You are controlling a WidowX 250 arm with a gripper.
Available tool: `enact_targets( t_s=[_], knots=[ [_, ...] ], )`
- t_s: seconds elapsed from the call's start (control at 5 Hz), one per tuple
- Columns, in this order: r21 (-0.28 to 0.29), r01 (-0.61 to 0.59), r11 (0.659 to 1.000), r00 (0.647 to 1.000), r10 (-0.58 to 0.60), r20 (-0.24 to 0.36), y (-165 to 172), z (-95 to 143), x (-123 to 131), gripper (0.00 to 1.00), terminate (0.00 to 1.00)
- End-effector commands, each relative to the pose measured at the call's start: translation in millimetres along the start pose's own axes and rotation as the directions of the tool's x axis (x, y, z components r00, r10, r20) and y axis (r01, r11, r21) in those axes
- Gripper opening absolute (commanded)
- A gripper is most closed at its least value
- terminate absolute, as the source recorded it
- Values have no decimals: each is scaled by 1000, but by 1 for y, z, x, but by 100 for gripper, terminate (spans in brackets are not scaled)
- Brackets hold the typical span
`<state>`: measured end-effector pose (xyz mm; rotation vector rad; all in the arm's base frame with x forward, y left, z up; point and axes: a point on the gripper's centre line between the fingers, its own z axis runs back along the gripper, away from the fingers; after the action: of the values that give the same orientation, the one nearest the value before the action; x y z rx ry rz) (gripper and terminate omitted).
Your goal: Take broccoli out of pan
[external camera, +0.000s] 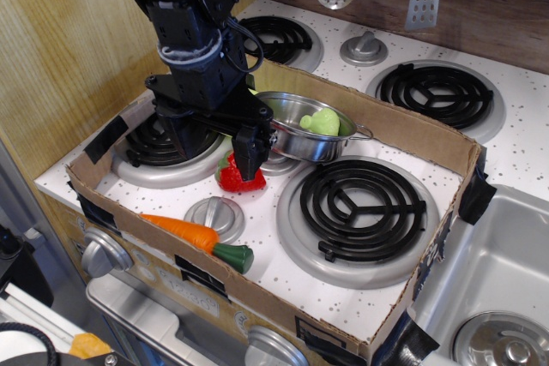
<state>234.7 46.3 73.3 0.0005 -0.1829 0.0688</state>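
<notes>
The pale green broccoli [323, 121] lies inside the shiny steel pan [296, 139], which stands on the stove top between the burners, inside the cardboard surround. My black gripper [216, 153] hangs just left of the pan, low over the stove. Its jaws stand apart and hold nothing. One fingertip [248, 157] is close to the pan's left rim and right above a red strawberry [240, 177]. The broccoli is apart from the gripper.
An orange carrot [184, 230] with a dark green top lies near the front cardboard wall [283, 310]. Black coil burners are front right [360, 203], left under the arm, and at the back. A sink [489, 297] is at right.
</notes>
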Motion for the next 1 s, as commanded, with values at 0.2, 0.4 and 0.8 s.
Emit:
enact_targets(
  t_s=[0.2, 0.4, 0.8],
  knots=[
    [61, 6, 998, 1000, -5, -31, 3, 18, 9, 100, 0],
    [115, 23, 993, 999, -18, -46, 8, 46, 24, 100, 0],
    [157, 102, 982, 993, -92, -69, 17, 79, 77, 100, 0]
  ],
)
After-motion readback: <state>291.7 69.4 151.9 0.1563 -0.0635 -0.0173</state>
